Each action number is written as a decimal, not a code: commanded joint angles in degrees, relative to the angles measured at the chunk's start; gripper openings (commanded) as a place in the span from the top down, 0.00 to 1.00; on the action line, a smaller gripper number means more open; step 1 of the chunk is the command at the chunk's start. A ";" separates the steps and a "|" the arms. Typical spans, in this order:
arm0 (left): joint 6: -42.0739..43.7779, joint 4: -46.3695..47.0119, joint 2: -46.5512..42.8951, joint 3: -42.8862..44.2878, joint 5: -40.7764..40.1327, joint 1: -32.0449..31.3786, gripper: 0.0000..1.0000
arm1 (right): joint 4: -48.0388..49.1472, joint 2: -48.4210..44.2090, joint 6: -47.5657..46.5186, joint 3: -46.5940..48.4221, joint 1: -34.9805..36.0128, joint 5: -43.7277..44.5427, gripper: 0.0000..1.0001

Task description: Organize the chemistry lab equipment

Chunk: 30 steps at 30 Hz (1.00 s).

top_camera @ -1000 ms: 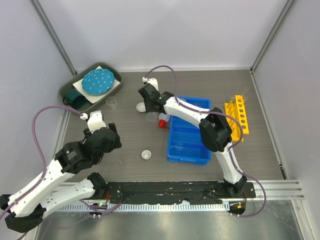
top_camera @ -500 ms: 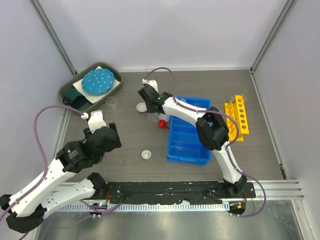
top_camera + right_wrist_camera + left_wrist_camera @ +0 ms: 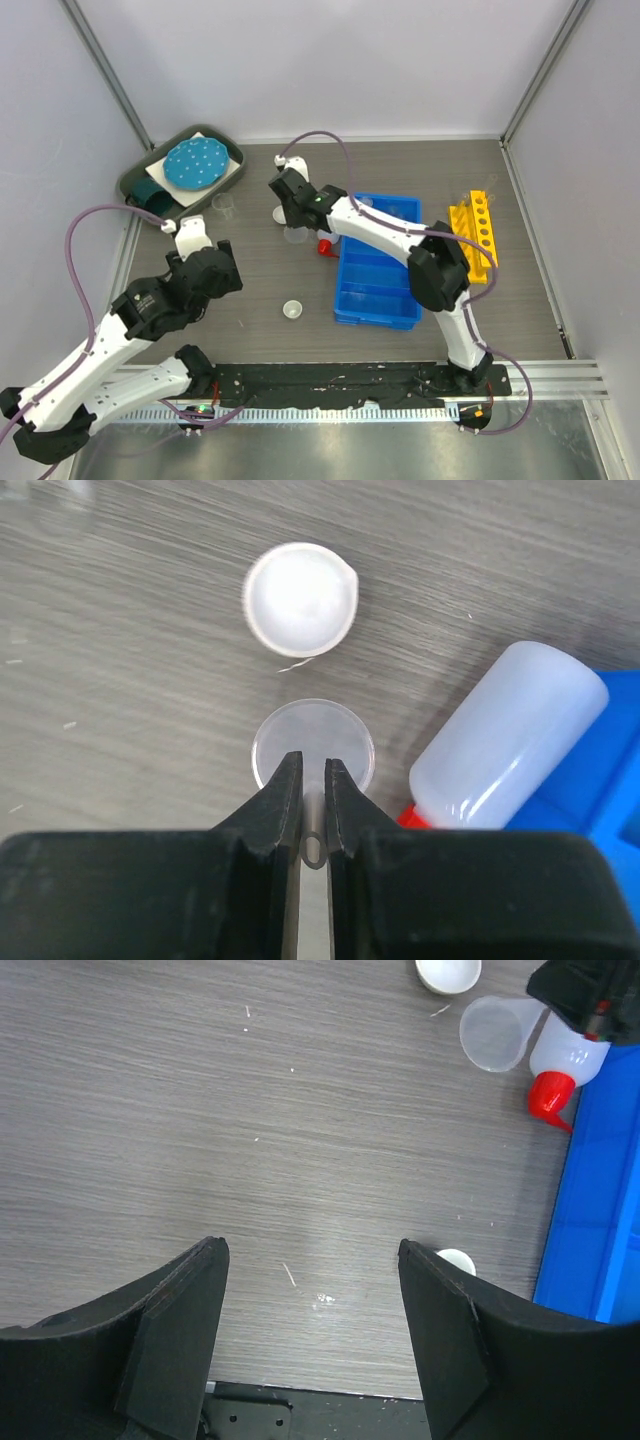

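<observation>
My right gripper is shut on the stem of a clear funnel, whose wide mouth faces away just above the table. A white dish lies just beyond it and a translucent red-capped bottle lies to the right. In the top view the right gripper is left of the blue divided bin, with the funnel and the bottle beside it. My left gripper is open and empty over bare table, with a small white dish by its right finger.
A small clear beaker stands near the dark green tray at the back left. The yellow holed rack is right of the bin. A small dish sits to the left of the bin's front end.
My right gripper has shifted slightly left and back with the funnel. My left arm has stayed in place. Nothing was let go.
</observation>
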 commanded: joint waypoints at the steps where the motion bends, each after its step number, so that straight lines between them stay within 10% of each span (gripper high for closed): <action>1: 2.01 0.86 2.21 4.50 -1.30 0.83 0.27 | -0.22 -14.81 -0.79 -0.82 1.44 2.12 0.99; 15: 11.59 11.06 26.90 19.07 15.05 15.94 0.30 | -11.03 -48.90 0.00 -20.16 5.13 11.79 0.99; 30: 11.42 10.89 50.99 32.63 23.13 32.55 0.36 | -12.90 -58.42 5.27 -37.64 7.24 9.86 0.99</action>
